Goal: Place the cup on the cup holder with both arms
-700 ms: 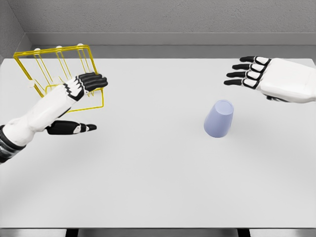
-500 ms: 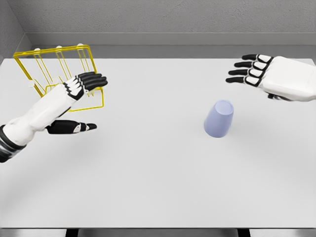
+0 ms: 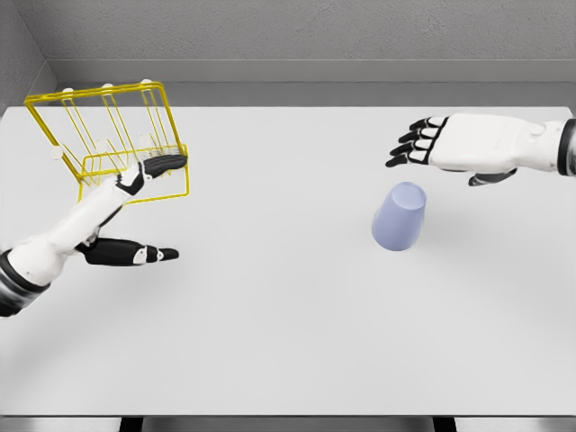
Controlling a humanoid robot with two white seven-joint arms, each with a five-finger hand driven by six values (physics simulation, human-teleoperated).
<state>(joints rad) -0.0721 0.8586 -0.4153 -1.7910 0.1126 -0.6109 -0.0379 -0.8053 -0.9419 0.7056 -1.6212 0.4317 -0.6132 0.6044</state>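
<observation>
Cup (image 3: 399, 216) upside down on table (image 3: 288, 342), right hand (image 3: 450, 144) spread just behind it, left hand (image 3: 135, 180) spread by yellow rack (image 3: 108, 135) far left of cup

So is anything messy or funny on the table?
The cup stands upside down, wide rim on the table, bottom up. The yellow cup holder looks tilted. Nothing has spilled or broken.

The left robot hand (image 3: 135, 180) overlaps the cup holder's (image 3: 108, 135) lower front wires.
</observation>
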